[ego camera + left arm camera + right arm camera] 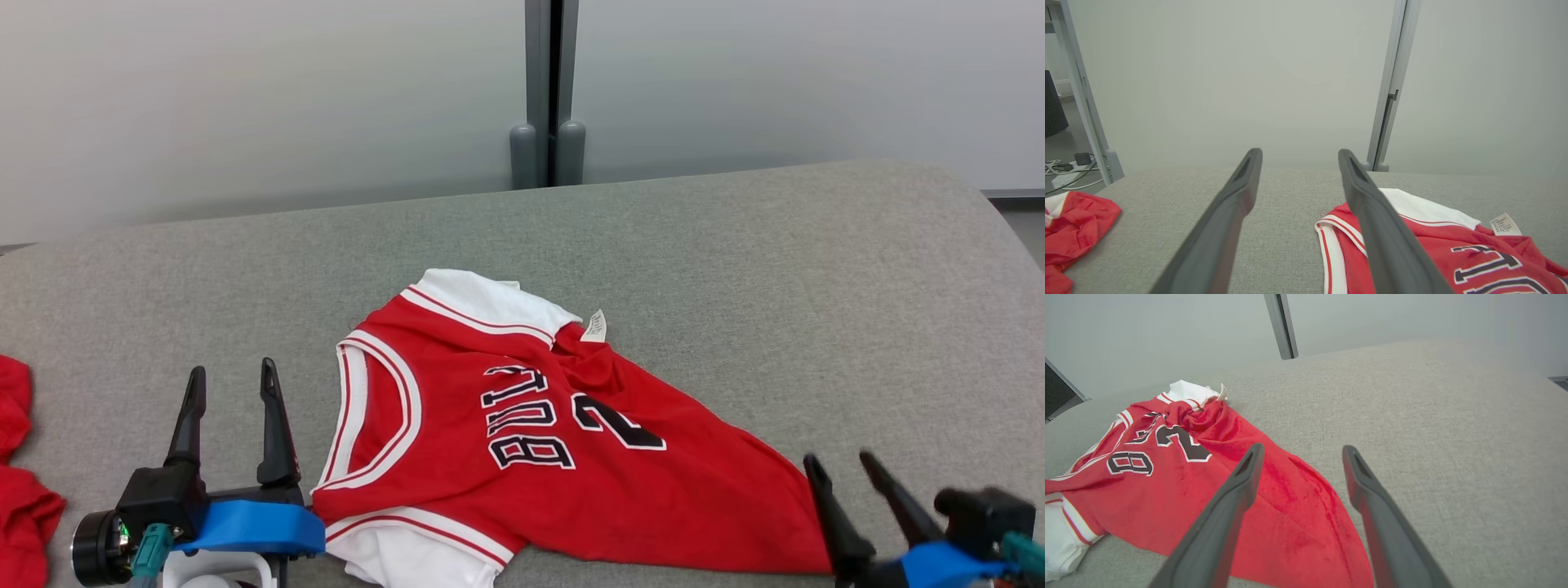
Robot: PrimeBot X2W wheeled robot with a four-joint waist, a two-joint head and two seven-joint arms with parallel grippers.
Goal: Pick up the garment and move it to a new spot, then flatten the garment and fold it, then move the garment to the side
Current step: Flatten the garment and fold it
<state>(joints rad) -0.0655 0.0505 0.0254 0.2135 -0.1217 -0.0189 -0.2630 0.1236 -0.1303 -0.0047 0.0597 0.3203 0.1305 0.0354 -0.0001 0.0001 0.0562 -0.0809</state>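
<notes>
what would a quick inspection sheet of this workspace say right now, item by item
surface: grey fabric surface, no stains seen
job's things: red jersey lies rumpled, unfolded, white label at its far edge
clutter: second red garment bunched at the left edge
grippers: left gripper open beside the jersey's neck opening; right gripper open by its near right corner; fingers hold nothing
cables: cables on the floor, far left
surroundings: pale wall panels, grey post
</notes>
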